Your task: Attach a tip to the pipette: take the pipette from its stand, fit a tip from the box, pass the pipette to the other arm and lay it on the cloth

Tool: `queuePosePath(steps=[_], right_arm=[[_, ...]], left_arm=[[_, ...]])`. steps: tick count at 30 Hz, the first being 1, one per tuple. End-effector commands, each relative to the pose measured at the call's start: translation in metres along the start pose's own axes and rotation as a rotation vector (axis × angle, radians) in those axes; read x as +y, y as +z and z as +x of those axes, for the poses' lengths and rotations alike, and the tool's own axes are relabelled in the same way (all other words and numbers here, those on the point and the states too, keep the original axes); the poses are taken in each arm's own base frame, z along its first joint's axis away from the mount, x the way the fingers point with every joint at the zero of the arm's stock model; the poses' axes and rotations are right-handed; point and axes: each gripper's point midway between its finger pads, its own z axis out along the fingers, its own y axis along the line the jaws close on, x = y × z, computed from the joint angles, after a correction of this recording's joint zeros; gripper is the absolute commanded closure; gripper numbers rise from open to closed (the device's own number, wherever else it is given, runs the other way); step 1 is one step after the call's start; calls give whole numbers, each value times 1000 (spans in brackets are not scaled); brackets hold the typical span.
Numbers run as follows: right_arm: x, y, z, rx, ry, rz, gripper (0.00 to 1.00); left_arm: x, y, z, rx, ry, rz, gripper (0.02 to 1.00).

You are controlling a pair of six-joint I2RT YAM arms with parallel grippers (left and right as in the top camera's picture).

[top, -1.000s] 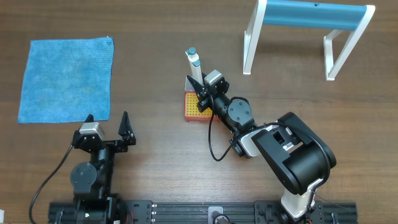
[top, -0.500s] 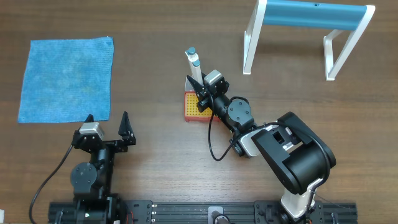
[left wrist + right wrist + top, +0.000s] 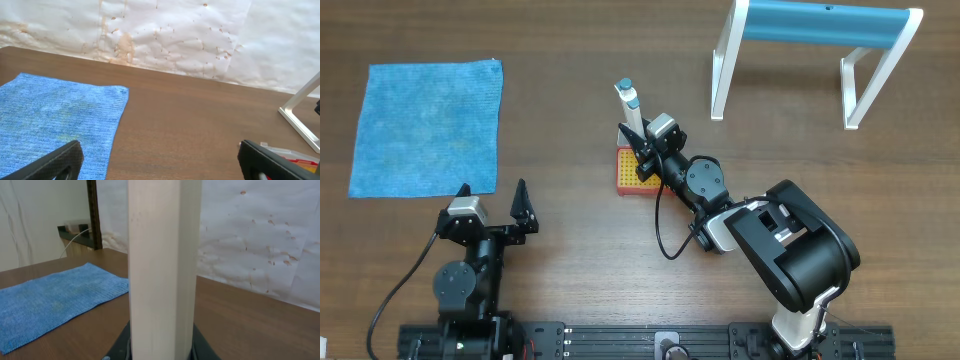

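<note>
left hand (image 3: pixel 491 192): near its own base, well to the left of the tip box (image 3: pixel 626 172), fingers spread wide and grasping nothing. it looks placed to wait for the handover.
bench (image 3: pixel 570 250): brown wood that carries the tip box and the rest.
tip box: small red and yellow box mid-bench, partly tucked under the right arm's wrist.
right hand (image 3: pixel 638 140): just above the tip box's far edge, clenched on the body of the pipette (image 3: pixel 631 103).
pipette: off its stand, held upright over the tip box with the blue button up, likely so its nose can press straight down into a tip. the hand hides its lower end, so i cannot tell if a tip is on.
cloth (image 3: pixel 426 128): blue and flat, far to the left of the tip box and beyond the left hand. it is where the pipette should end up.
stand (image 3: pixel 820 20): white legs and blue bar, beyond the tip box to the right, well apart from the pipette.
</note>
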Motion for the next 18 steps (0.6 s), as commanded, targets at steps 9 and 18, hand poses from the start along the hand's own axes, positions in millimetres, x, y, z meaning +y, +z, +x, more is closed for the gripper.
queuePosePath(steps=[9,18], right_arm=[[-9,-1,0,-5,-6,10,921],[-8,-1,-2,-9,-6,8,921]], left_arm=[[0,0,1,3,8,0,23],[0,0,1,3,8,0,23]])
